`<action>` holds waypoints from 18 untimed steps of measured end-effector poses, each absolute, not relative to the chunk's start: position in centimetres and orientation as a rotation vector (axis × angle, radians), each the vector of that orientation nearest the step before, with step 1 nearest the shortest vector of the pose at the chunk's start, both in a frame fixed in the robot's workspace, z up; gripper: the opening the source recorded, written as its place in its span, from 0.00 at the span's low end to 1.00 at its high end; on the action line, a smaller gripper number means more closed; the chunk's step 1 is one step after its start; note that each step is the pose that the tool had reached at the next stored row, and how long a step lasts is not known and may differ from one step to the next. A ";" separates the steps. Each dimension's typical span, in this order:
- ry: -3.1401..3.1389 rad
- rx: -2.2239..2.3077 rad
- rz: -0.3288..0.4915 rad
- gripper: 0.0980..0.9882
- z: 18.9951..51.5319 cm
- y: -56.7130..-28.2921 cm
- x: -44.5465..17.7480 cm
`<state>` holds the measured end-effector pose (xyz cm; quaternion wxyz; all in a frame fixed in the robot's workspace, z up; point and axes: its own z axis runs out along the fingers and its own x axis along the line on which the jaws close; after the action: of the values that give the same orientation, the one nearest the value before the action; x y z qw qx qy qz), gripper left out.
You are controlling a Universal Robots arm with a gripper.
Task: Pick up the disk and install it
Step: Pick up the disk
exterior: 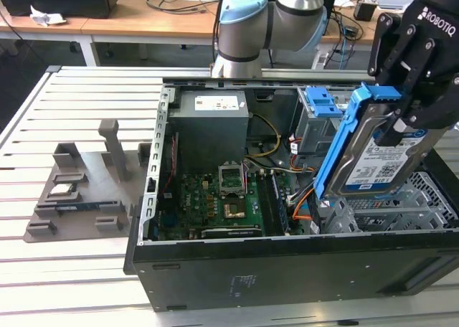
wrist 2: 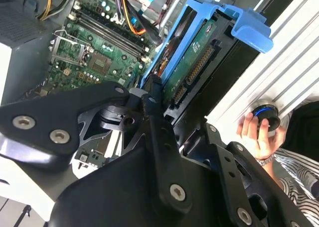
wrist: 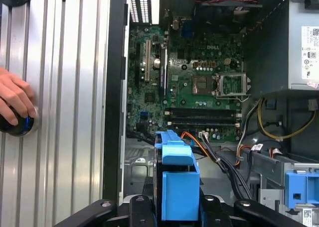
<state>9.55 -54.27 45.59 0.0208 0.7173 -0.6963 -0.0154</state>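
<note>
Slatted worktop (exterior: pixel 72 97) is seen carrying an open computer case (exterior: pixel 287 273); above its drive cage (exterior: pixel 405 206) the disk (exterior: pixel 380 163) is held on edge, long axis steeply tilted, blue handle (exterior: pixel 373 95) uppermost, clamped in the jaws of the gripper (exterior: pixel 405 122).

The disk (exterior: pixel 384 166) hangs above the drive cage (exterior: pixel 423 198) inside the case (exterior: pixel 287 277).

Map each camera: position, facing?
Exterior view: off the arm, looking down into the open computer case; shows the arm and, at the exterior view's right, the gripper, jaws shut on the disk.
Second wrist view: on the arm, facing the disk's circuit-board side past gripper links.
First wrist view: on the arm, facing the motherboard past the disk's blue edge.
Both wrist views share disk, motherboard, a person's hand.
</note>
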 end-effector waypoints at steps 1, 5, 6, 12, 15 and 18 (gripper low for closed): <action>-2.159 2.224 -0.048 0.30 45.6 -54.3 9.9; -2.159 2.224 -0.048 0.30 45.6 -54.3 11.0; -2.159 2.224 -0.048 0.30 45.6 -54.3 11.3; -2.159 2.224 -0.048 0.30 45.6 -54.3 12.8; -2.159 2.224 -0.048 0.30 45.6 -54.3 13.7; -2.159 2.224 -0.048 0.30 45.6 -54.3 14.4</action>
<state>14.43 -54.27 45.59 0.0208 0.7173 -0.6963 -0.0154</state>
